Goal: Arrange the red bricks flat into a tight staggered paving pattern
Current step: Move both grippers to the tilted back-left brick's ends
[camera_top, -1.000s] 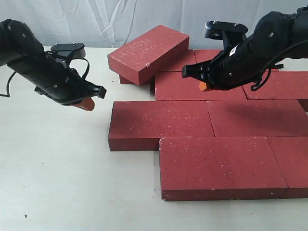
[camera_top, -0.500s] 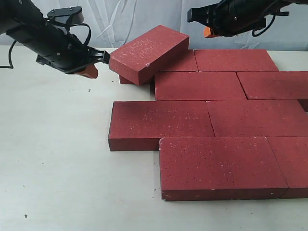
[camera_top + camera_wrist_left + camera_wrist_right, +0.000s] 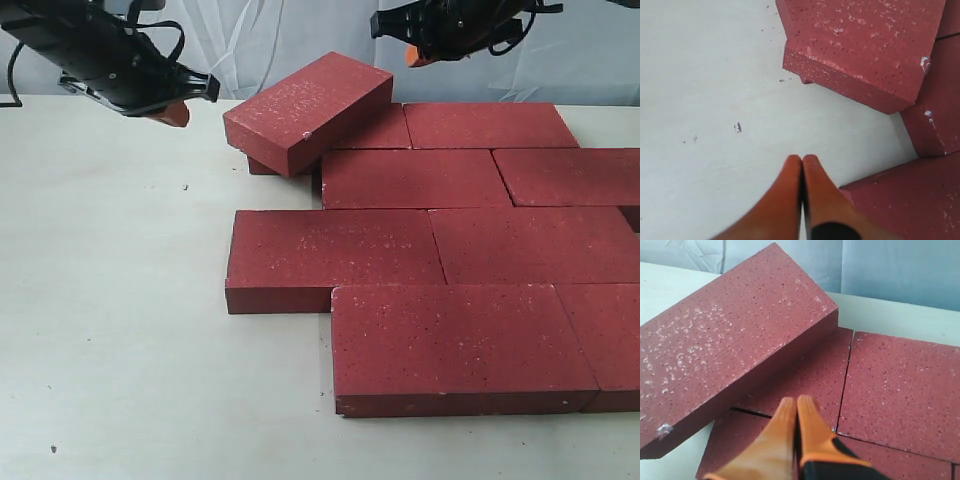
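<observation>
Several dark-red bricks lie flat in staggered rows on the table, among them one in the front row (image 3: 455,345) and one in the middle row (image 3: 335,255). One tilted brick (image 3: 305,108) (image 3: 865,45) (image 3: 725,350) leans on the back-row brick (image 3: 805,385) at the back left. My left gripper (image 3: 178,115) (image 3: 802,160) is shut and empty, raised left of the tilted brick. Above that brick's far right end my right gripper (image 3: 412,55) (image 3: 796,401) hangs shut, holding nothing.
The pale table (image 3: 110,300) spreads out left of the bricks. A white cloth backdrop (image 3: 270,40) hangs behind. The brick rows run off the exterior view's right edge (image 3: 625,180).
Both arms have risen and pulled back toward the rear. The left gripper went higher up beside the tilted brick; the right lifted off the paved bricks. No brick has moved.
</observation>
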`<action>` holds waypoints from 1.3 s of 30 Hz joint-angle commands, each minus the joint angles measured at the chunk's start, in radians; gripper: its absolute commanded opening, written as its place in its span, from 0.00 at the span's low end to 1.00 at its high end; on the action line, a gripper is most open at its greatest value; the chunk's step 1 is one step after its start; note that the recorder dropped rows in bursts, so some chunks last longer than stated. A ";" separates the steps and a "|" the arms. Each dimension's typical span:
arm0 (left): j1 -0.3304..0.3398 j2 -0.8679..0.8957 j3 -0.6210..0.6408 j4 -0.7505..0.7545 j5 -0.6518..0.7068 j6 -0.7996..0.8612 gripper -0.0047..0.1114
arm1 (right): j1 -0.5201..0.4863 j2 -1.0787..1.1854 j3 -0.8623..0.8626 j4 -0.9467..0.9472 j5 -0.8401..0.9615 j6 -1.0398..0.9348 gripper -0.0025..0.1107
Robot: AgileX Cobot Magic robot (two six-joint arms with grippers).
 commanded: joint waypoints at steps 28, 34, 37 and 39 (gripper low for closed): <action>0.000 0.183 -0.074 -0.109 0.052 -0.039 0.04 | -0.145 0.544 -0.672 0.198 -0.113 -0.029 0.02; 0.000 0.232 -0.085 -0.170 -0.032 -0.039 0.04 | -0.145 0.665 -0.820 0.263 -0.125 -0.085 0.02; 0.000 0.255 -0.100 -0.249 -0.073 -0.037 0.04 | -0.145 0.700 -0.848 0.298 -0.129 -0.103 0.02; 0.000 0.272 -0.113 -0.287 -0.088 -0.032 0.04 | -0.145 0.716 -0.852 0.302 -0.134 -0.103 0.02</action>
